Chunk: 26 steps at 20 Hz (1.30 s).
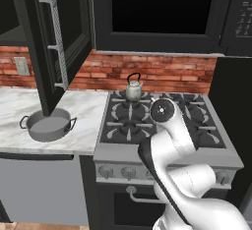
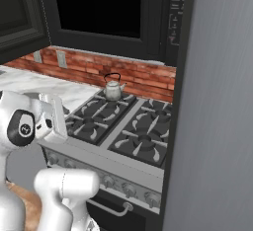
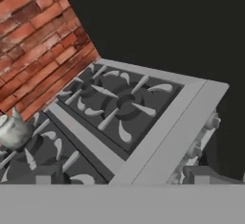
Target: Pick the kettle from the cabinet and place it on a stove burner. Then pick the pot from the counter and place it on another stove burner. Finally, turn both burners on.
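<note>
Hand (image 3: 119,182) hangs released above the stove burners (image 3: 122,106), grasping nothing. Kettle (image 1: 134,89) already sits on the rear burner, off to one side of the hand. Likely next: the pot (image 1: 48,125), on the worktop (image 1: 88,111) well apart from the hand. Approaching from above and pinching its rim or a loop handle would suit. Left base view shows the pot beneath the cabinet (image 1: 54,42); hand view shows the knobs (image 3: 212,121).

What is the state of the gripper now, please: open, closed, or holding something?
Gripper: open, holding nothing. The kettle sits on a rear burner, the pot on the counter.
</note>
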### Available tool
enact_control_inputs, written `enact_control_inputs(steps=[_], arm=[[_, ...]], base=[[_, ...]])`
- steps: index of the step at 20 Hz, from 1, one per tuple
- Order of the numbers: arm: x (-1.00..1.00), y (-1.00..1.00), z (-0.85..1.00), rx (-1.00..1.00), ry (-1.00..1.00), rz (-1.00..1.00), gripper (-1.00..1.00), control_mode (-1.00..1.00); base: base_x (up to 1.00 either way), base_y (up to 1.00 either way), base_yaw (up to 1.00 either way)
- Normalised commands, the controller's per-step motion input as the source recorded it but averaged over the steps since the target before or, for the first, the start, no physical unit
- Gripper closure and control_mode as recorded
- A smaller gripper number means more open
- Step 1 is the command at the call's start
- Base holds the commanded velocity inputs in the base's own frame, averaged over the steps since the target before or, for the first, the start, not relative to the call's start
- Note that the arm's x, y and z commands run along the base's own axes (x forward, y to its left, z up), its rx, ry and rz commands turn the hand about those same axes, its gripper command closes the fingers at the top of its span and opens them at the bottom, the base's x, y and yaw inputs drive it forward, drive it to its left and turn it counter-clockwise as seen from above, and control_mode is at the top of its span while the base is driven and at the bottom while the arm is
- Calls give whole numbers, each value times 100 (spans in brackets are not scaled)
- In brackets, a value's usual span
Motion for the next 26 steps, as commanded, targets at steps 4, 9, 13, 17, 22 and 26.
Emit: enact_control_inputs(steps=[4,9,13,17,22,26], arm=[[-20,17,0,19,8,7,-100,-100],[-11,17,0,5,1,3,-100,-100],[0,0,0,0,0,0,-100,-100],[-5,6,0,0,-1,0,-100,-100],[-22,18,-1,0,-2,0,-100,100],[0,0,0,0,0,0,-100,100]], base=[[0,0,0],[0,0,0],[0,0,0],[0,0,0],[-19,15,0],[-48,43,-1]])
